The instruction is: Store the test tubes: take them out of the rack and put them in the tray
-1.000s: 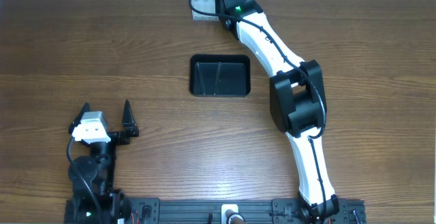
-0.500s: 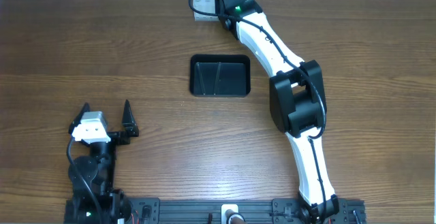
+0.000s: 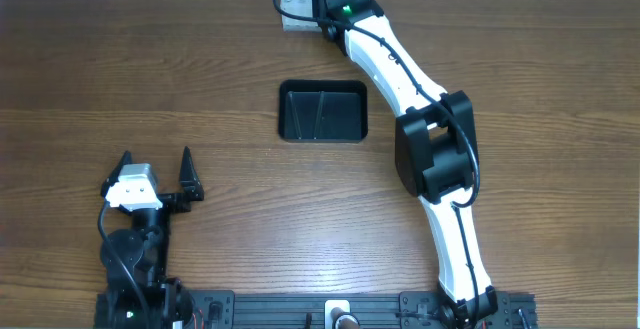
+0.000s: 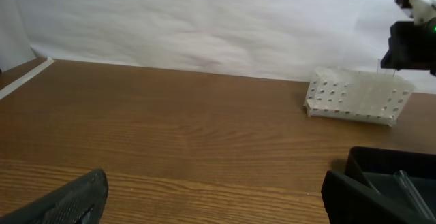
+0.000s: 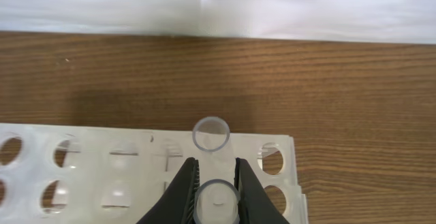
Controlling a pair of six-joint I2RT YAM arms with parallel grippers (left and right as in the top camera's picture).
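1 test tube [image 5: 216, 203] in the rack [image 5: 102, 183] was pinched by the right gripper [image 5: 215, 175] (jaws narrow); the rack could be dragged by a tilted pull

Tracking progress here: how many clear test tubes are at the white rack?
2. One clear test tube is held between the right end effector's fingers over the white perforated rack; a second tube stands in a hole beside it. Others may be hidden.
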